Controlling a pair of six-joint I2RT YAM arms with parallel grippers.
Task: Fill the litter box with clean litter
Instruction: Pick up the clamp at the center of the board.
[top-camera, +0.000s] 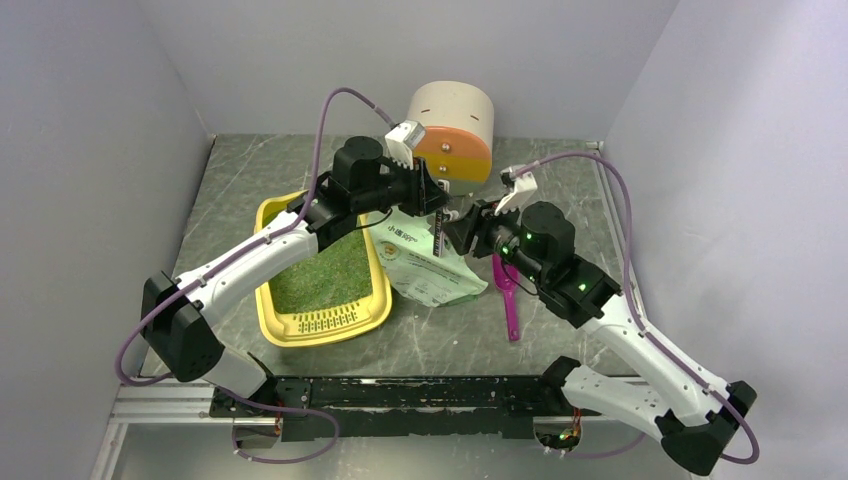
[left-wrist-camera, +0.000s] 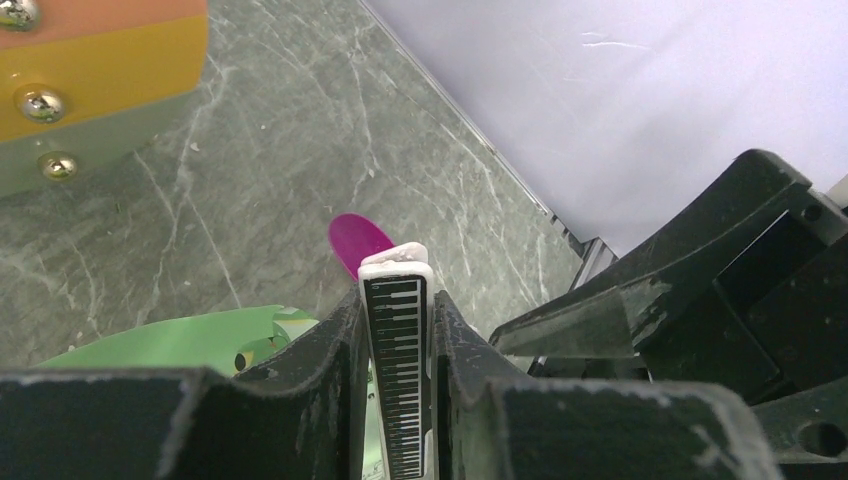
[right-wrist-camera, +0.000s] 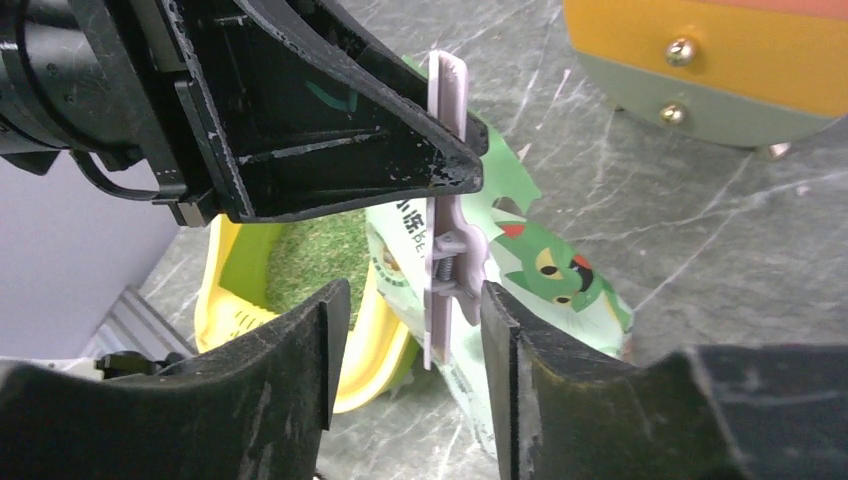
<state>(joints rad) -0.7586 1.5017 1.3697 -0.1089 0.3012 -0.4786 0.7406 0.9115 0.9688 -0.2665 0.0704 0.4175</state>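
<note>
Up close, the left gripper (left-wrist-camera: 397, 310) is clenching a pale clip (right-wrist-camera: 440, 320) over the printed bag (top-camera: 430, 275), and the right gripper (right-wrist-camera: 415, 300) is holding its fingers spread either side of it. Left of the bag, the clean litter (top-camera: 320, 275) is lying inside the yellow litter box (top-camera: 325, 322).

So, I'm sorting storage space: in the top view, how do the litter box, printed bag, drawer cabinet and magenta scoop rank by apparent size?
1. litter box, clearly largest.
2. drawer cabinet and printed bag: these look alike, and the arms hide part of the bag, so they are left unranked.
3. magenta scoop, smallest.
</note>
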